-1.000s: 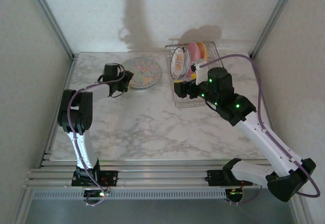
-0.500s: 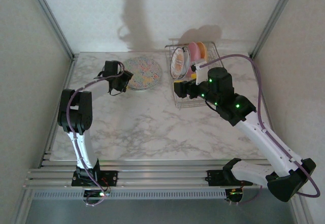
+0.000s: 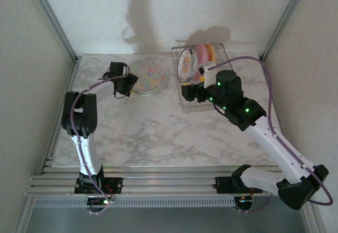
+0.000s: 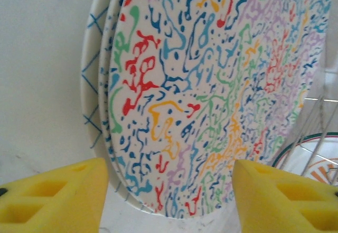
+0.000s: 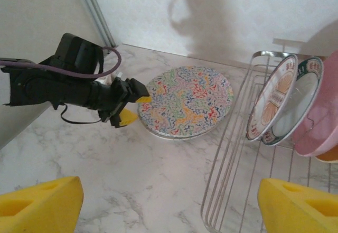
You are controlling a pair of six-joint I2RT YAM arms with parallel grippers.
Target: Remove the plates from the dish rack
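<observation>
**Left gripper stays beside the stack; dish rack not yet emptied**

Since a second ago my left gripper has stayed almost in place alongside the stack of speckled plates. The right arm has not budged.

Nearest me, the right gripper hovers over the near end of the rack, right of centre. Its yellow fingers are spread wide with nothing between them. The left gripper's jaws also stand apart and empty, just beside the stack's left rim. That stack lies flat on the table at upper centre.

Farther back, at upper right, several plates stand upright in the rack. In front is the maroon-rimmed white plate, with a green-rimmed plate leaning close behind it. Beyond those are a pink plate and an orange one.

My worry is the front pair. They sit so close that a finger slipped behind the first rim could shove the second. A low approach could also snag the rack's wires and drag the whole rack. On the left, a careless swing could nudge the stack.
</observation>
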